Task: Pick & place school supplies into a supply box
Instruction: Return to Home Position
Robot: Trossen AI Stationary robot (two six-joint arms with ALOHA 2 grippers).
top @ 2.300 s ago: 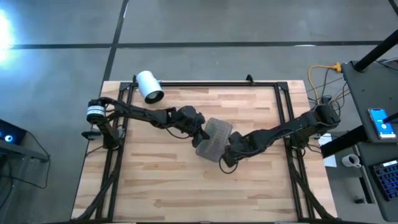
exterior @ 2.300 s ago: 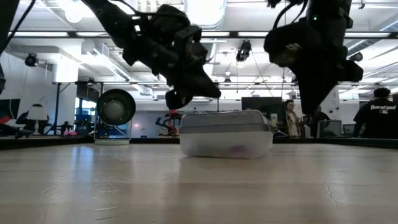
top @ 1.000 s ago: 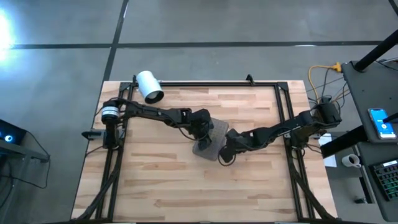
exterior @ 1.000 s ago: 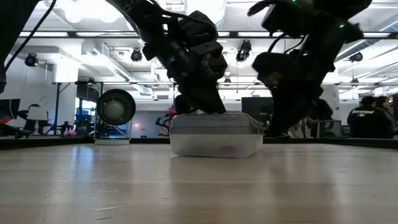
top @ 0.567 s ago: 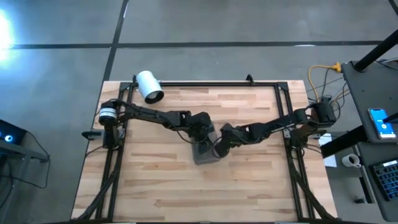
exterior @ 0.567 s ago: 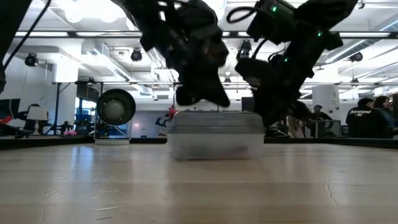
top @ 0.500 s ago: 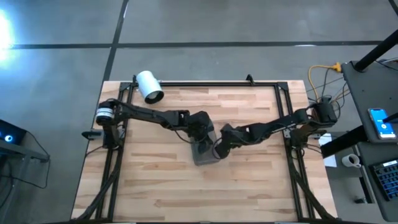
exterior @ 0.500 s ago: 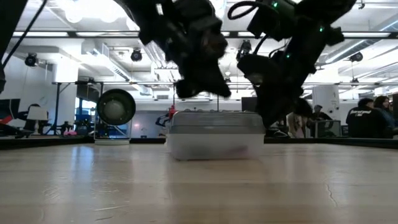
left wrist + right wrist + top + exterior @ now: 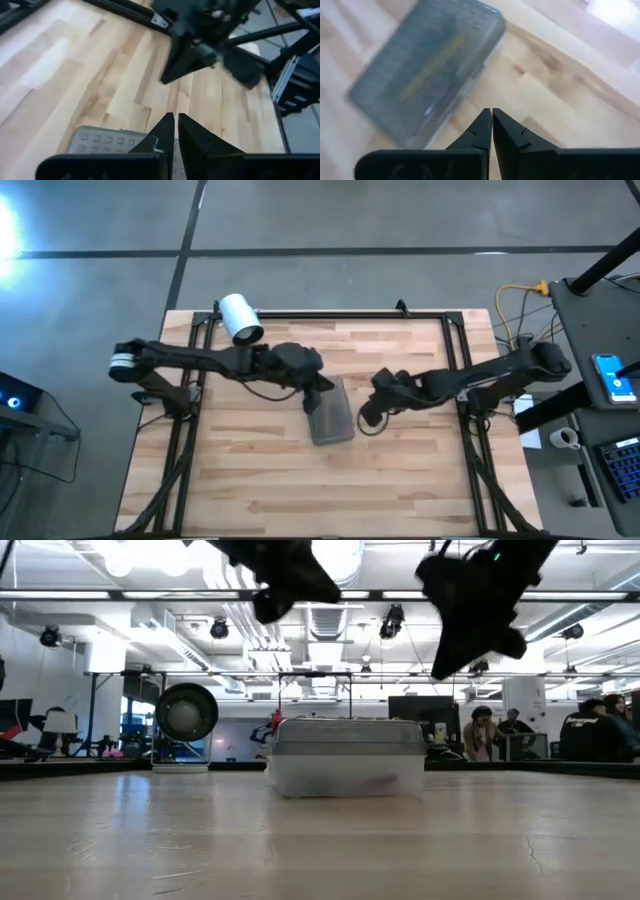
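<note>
The supply box [image 9: 331, 418] lies flat on its base mid-table with its grey lid shut; it also shows in the low view [image 9: 345, 758]. Through the lid [image 9: 427, 70] I see faint yellowish stick shapes [image 9: 440, 57], the school supplies; no others show on the table. My left gripper [image 9: 318, 387] hangs shut above the box's far left corner, high over the table [image 9: 290, 585]. My right gripper [image 9: 366, 418] is shut too, raised just right of the box [image 9: 470, 635]. In the left wrist view the shut fingers [image 9: 174, 122] point past the lid [image 9: 102, 142].
A white cylinder roll [image 9: 240, 318] lies at the table's far left corner [image 9: 185, 712]. A black frame rail [image 9: 330, 314] runs along the far edge and down both sides. Bare wood spreads near the box [image 9: 330, 490]. People stand in the room beyond [image 9: 590, 735].
Both grippers have risen off the box, the left almost straight up. Before that the box was slid a little toward the near left and turned; it now rests still, lid shut.
</note>
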